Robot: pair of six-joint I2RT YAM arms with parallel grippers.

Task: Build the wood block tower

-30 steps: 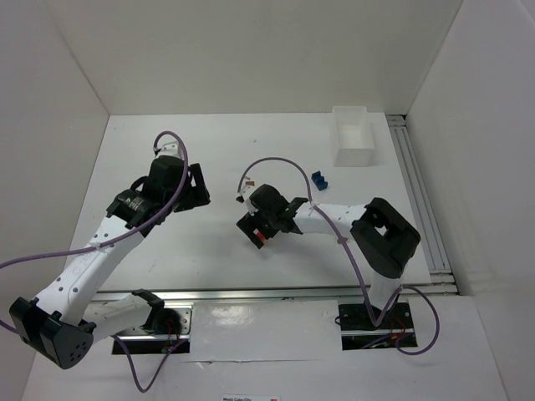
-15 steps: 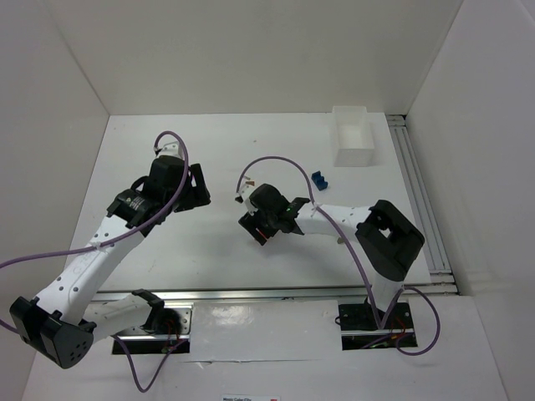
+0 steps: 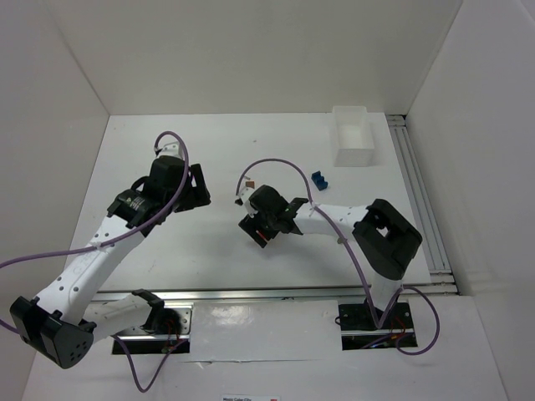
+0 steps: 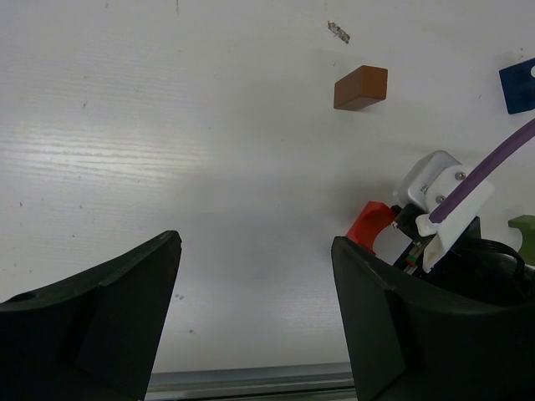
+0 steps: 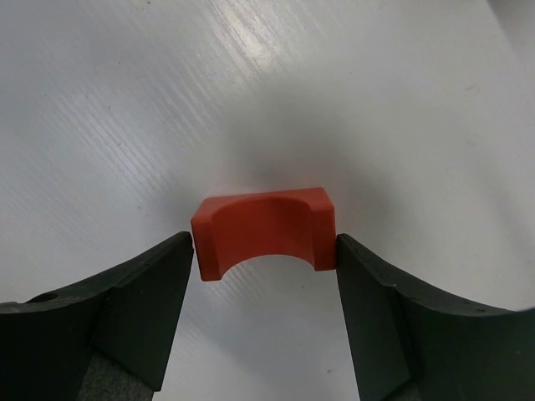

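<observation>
A red notched block sits between the fingertips of my right gripper, which is shut on its two ends. In the top view this gripper is low over the table's middle with the red block in it. A brown block lies alone on the table, farther back. A blue block lies to the right, and a green block peeks in at the frame edge. No tower stands; the blocks lie apart. My left gripper hovers open and empty at the left.
A white rectangular bin stands at the back right. A metal rail runs along the right side of the table. White walls close in the table at the left, back and right.
My right gripper's fingers have closed in onto the red block and the wrist has shifted slightly. The left arm has not moved.
</observation>
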